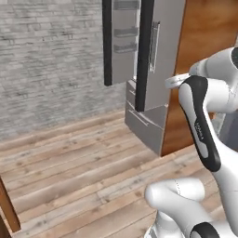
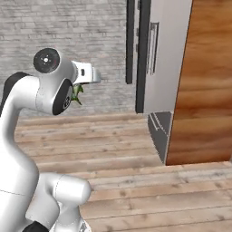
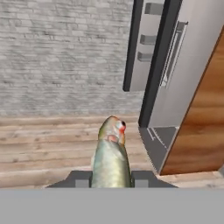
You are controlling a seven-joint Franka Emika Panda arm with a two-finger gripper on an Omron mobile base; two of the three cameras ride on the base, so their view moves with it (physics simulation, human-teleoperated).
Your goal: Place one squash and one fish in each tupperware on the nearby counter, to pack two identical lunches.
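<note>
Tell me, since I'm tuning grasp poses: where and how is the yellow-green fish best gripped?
Grip the fish across its narrow mid-body, a finger on each flat flank. The gripper holds it this way, head pointing out ahead; the long, slender shape suits a sideways pinch, probably.

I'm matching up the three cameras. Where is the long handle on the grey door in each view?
Left base view: handle in the upper middle, slightly right, on the grey door.
Right base view: handle at the upper right of centre.
Hand view: handle at the upper right, above and right of the fish.
Shared landmark: the wood panel right of the door.
</note>
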